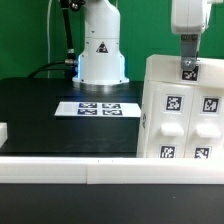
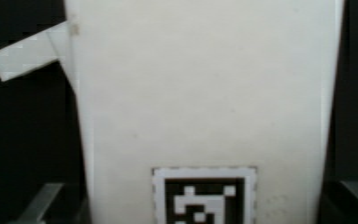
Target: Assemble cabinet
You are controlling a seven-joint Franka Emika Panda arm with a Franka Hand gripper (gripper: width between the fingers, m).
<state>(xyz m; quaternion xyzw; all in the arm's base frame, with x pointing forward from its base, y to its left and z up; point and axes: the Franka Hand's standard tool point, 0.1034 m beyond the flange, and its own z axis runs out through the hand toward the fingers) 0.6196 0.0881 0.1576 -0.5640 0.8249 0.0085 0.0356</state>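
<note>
The cabinet (image 1: 180, 115) is a large white box with several black-and-white tags, standing at the exterior view's right on the black table. My gripper (image 1: 188, 62) comes down from above onto its top edge. In the wrist view a flat white cabinet panel (image 2: 194, 100) with one tag (image 2: 204, 196) fills the space between my fingers. The gripper (image 2: 201, 205) straddles it, one dark fingertip (image 2: 48, 202) on each side, pressed against the panel. The jaws are closed on the panel.
The marker board (image 1: 96, 108) lies flat in the table's middle, in front of the robot base (image 1: 100, 50). A white rail (image 1: 70, 168) runs along the near edge. A small white piece (image 1: 3, 131) sits at the far left. A tilted white strip (image 2: 27, 58) shows beside the panel.
</note>
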